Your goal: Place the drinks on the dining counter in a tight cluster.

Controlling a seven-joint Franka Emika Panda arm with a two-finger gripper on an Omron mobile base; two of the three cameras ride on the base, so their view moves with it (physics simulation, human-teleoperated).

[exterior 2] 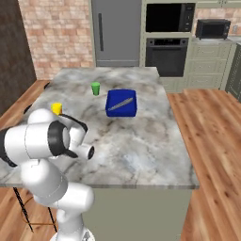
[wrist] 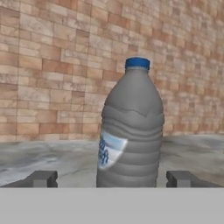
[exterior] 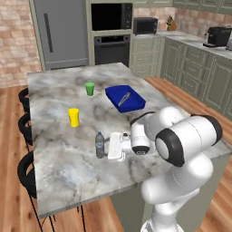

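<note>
you see the water bottle [wrist: 130,131] standing upright on the tabletop [exterior: 68,154], between the wide open jaws, not gripped.

Home kitchen; fridge [exterior: 61,31]; wall oven [exterior: 111,49]; marble island [exterior: 59,149]; green cabinets [exterior: 199,72]; brick wall [exterior: 16,41]

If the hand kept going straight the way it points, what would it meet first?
The water bottle, standing upright on the counter dead ahead between the open fingers; it looks close, though depth is uncertain.
</note>
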